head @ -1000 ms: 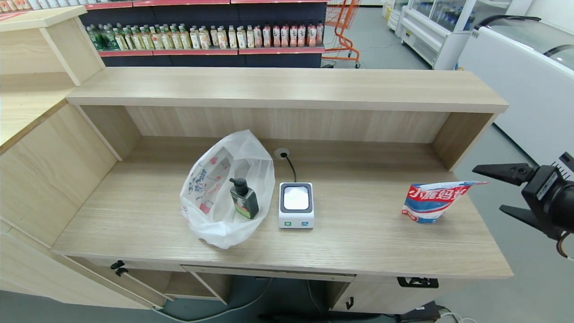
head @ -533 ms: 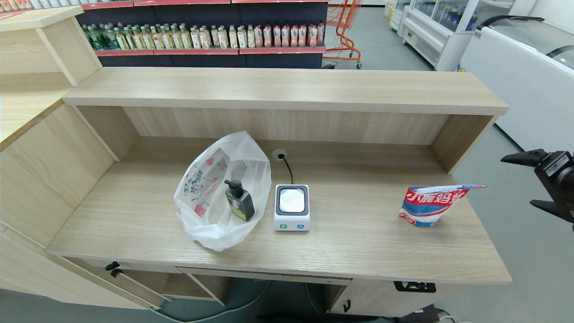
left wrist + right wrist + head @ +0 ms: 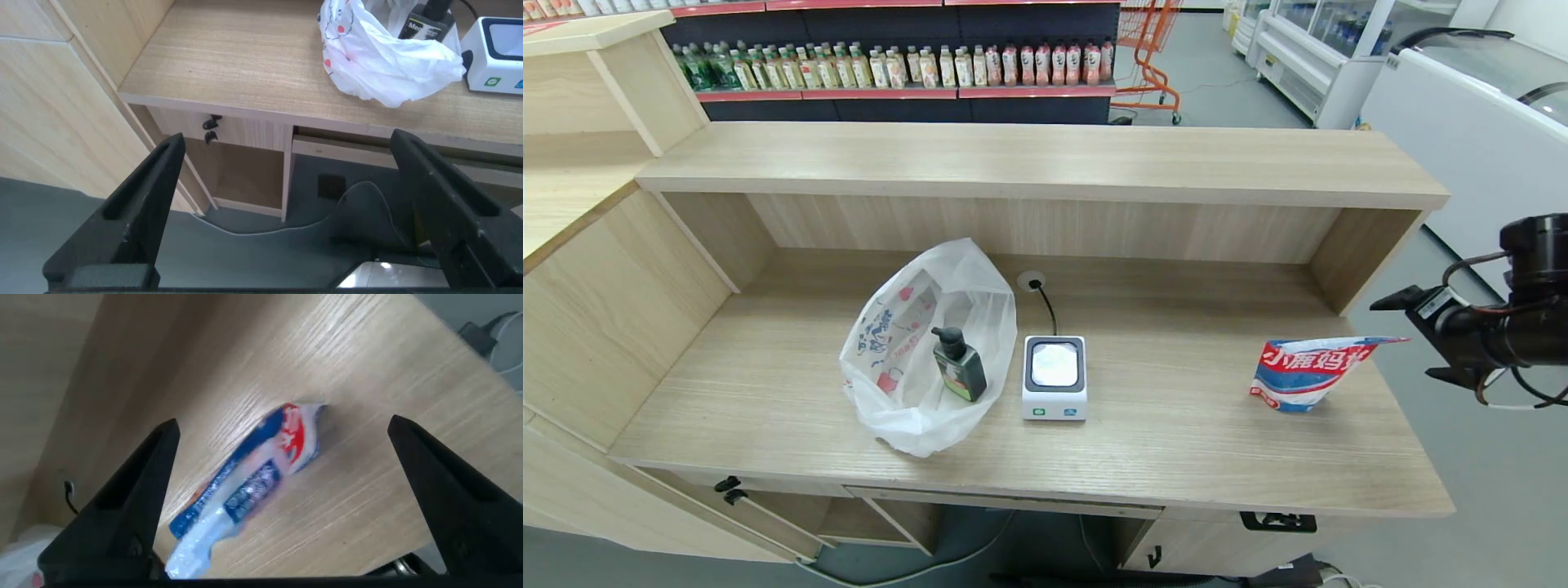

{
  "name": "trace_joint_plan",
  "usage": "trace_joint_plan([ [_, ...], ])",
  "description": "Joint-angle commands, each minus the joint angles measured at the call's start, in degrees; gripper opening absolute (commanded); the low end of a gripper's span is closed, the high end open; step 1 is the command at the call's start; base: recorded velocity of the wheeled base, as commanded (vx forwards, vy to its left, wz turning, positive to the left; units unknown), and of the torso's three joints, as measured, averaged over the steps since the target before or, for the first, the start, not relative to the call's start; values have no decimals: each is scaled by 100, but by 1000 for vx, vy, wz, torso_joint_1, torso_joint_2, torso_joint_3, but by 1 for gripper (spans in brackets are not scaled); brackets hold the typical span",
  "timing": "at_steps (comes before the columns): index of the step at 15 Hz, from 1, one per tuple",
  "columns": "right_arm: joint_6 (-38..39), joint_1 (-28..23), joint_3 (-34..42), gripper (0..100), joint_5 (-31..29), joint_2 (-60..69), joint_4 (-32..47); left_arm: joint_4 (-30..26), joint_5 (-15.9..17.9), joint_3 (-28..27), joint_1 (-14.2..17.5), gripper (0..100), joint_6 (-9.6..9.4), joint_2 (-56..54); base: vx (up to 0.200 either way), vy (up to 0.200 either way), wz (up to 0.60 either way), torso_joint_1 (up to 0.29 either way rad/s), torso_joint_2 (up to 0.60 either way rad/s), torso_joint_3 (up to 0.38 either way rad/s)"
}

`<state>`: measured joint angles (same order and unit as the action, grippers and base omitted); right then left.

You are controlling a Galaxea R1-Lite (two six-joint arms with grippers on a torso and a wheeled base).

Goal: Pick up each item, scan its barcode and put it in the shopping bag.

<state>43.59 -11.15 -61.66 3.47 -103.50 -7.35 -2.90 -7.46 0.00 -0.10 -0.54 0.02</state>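
Lurker: Pouch location? And what are your grippers doing at this point?

Operator: I've got the red, white and blue pouch [image 3: 1307, 371] standing on the wooden counter [image 3: 1176, 441], toward its right end and well apart from the scanner [image 3: 1054, 376]. My right gripper [image 3: 1419, 340] hangs just off the counter's right edge, near the pouch but not touching it. Its jaws are spread wide and it's holding nothing. On the right wrist cam the pouch [image 3: 245, 478] sits out ahead, between the two fingers [image 3: 131, 506].

Lurker: And the bag side?

Operator: White shopping bag [image 3: 929, 351] sits on the counter just beside the scanner, on its left, with the mouth open. A dark pump bottle [image 3: 960, 365] stands upright inside it. The scanner's black cable [image 3: 1049, 306] runs back to a round hole in the countertop. My left gripper [image 3: 288, 139] is wide open too and gripping nothing. It's up in front of the counter, above the top. Over its fingers I can see the bag [image 3: 384, 49], the bottle [image 3: 429, 20] and a corner of the scanner [image 3: 498, 53] on the counter [image 3: 229, 57].
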Motion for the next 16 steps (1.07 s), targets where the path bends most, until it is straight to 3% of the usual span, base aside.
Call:
trace_joint_plan([
  [1, 97, 280, -250, 100, -66, -513, -3, 0, -1, 0, 1, 100, 1, -2, 0, 0, 0, 0, 0, 0],
  [6, 290, 1080, -646, 100, -637, -1199, 6, 0, -1, 0, 1, 100, 1, -2, 0, 0, 0, 0, 0, 0],
  [12, 105, 1256, -865, 100, -734, -1463, -12, 0, -1, 0, 1, 100, 1, -2, 0, 0, 0, 0, 0, 0],
  [13, -35, 1247, -865, 0, -734, -1463, -30, 0, -1, 0, 1, 100, 1, -2, 0, 0, 0, 0, 0, 0],
  [16, -571, 1230, -821, 0, -743, -1507, -38, 0, -1, 0, 1, 100, 1, -2, 0, 0, 0, 0, 0, 0],
])
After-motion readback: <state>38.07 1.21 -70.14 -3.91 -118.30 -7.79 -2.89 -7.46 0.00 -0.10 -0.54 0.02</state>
